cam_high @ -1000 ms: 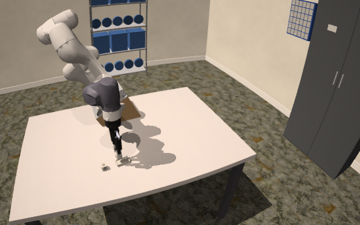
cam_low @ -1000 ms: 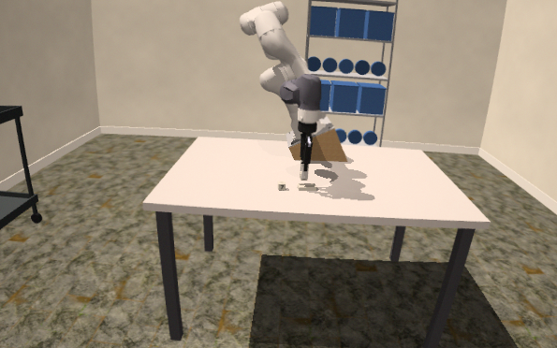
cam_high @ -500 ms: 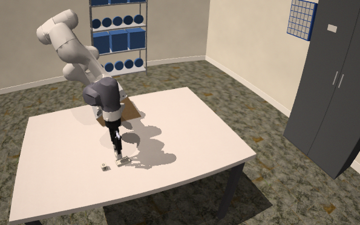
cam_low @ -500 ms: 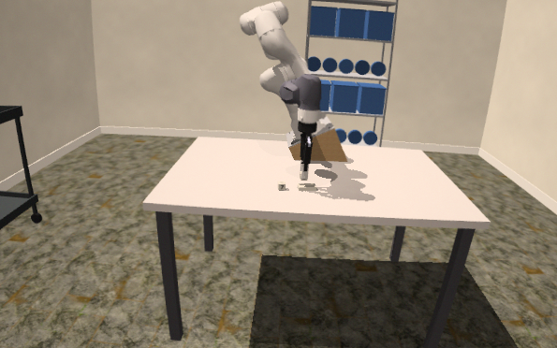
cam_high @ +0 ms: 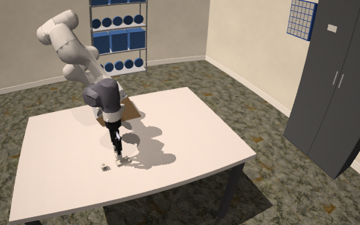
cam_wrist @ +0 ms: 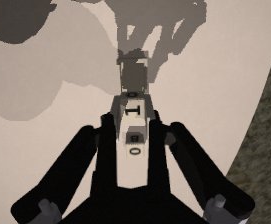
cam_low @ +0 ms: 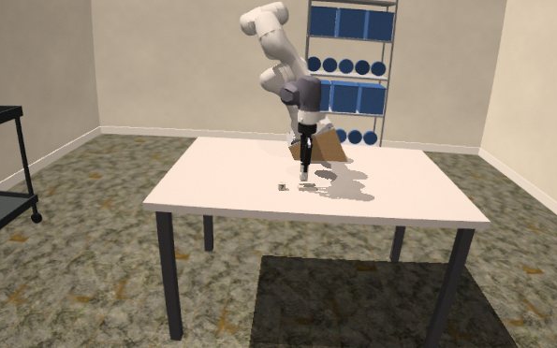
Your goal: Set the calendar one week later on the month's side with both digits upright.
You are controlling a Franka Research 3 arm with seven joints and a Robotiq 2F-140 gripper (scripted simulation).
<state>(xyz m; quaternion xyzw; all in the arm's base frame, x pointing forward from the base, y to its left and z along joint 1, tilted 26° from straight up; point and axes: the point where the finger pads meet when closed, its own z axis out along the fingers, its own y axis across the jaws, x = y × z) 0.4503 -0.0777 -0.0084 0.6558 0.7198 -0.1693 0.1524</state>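
Note:
The tray (cam_high: pixel 124 164) (cam_low: pixel 307 189) (cam_wrist: pixel 132 61) lies on the table, with no cube seen in it. My gripper (cam_high: pixel 118 153) (cam_low: pixel 304 171) (cam_wrist: pixel 132 104) points down and is shut on a white cube (cam_high: pixel 118 156) (cam_low: pixel 303 177) (cam_wrist: pixel 133 109), held just above the tray's back left part. The wrist view shows a sideways 1 on this cube and a 0 on its far side. The loose cube (cam_high: pixel 104 167) (cam_low: pixel 282 186) (cam_wrist: pixel 134 149) stands on the table left of the tray. It shows 0 on top, 8 on one side and 7 toward the exterior camera. The month's name is not readable.
A brown sloped board (cam_high: pixel 132 110) (cam_low: pixel 331 149) stands near the arm's base, behind the gripper. The arm's shadow falls over the tray and the table (cam_high: pixel 192 121) to its right. The table's front edge lies beyond the loose cube.

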